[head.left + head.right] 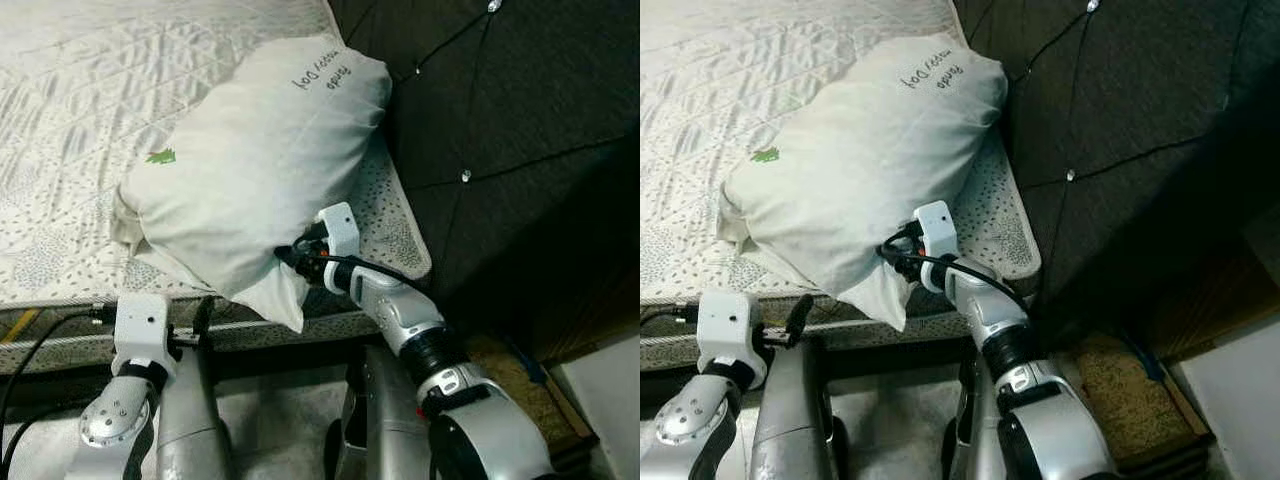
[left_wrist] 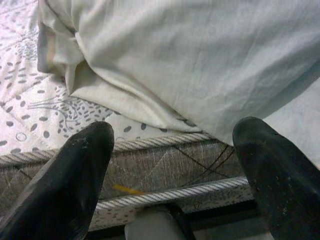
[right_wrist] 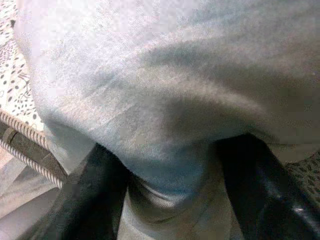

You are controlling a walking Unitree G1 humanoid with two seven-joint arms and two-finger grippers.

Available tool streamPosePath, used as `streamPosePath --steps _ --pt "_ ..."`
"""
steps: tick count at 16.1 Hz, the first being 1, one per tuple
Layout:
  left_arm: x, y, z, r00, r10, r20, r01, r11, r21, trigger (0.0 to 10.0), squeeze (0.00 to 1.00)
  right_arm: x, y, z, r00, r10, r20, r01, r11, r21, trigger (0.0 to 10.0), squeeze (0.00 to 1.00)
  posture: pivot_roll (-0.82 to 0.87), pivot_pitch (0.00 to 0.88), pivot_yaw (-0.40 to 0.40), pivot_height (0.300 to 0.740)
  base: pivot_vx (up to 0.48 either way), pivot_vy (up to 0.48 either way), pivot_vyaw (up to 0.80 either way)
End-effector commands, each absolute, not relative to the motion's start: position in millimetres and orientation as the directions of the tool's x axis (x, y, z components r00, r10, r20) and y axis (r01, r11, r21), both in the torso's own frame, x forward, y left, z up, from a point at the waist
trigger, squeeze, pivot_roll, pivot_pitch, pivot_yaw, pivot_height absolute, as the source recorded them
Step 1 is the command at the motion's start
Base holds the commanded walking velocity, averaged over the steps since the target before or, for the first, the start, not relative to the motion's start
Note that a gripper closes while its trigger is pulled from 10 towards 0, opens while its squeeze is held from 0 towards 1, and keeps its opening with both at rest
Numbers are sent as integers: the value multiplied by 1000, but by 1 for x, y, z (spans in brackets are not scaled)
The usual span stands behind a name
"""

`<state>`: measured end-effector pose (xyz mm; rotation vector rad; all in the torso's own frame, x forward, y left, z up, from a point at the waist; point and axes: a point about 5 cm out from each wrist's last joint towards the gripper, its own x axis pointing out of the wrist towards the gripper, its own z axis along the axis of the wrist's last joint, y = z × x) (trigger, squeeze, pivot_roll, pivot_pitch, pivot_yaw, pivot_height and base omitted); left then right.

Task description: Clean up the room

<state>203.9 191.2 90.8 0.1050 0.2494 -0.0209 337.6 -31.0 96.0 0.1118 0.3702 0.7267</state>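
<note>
A big pale pillow (image 1: pixel 250 160) with a small green mark and printed words lies on the bed (image 1: pixel 60 150), against the headboard, its near corner hanging over the mattress edge. My right gripper (image 1: pixel 290 255) is shut on that near side of the pillow; in the right wrist view the fabric (image 3: pixel 165 115) bulges between the two black fingers (image 3: pixel 95 190). Low by the mattress side stands my left gripper (image 1: pixel 200 322), open. In the left wrist view its fingers (image 2: pixel 75 170) are spread wide just short of the mattress piping, below the pillow (image 2: pixel 200 60), and hold nothing.
A dark tufted headboard (image 1: pixel 500 120) rises right of the pillow. The quilted mattress edge (image 2: pixel 150 170) runs across in front of me. At the lower right lie a brown mat (image 1: pixel 500 360) and a white object (image 1: pixel 610 400) on the floor.
</note>
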Motion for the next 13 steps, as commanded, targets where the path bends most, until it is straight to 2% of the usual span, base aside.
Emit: streamPosePath --steps 1,10,13 --pt "204 191 89 966 -11 -260 40 994 105 10000 0 342 -27 105 694 672 -257 -635 740 220 0 0 184 94 -125 535 0 0 0" --pt "218 184 89 966 -57 -250 85 991 105 10000 0 355 -49 102 795 539 -276 -506 842 188 0 0 143 81 -111 535 0 0 0" --pt "220 184 90 967 -62 -246 90 990 107 10000 0 368 -75 107 874 400 -275 -376 916 138 0 0 145 76 -116 535 0 0 0"
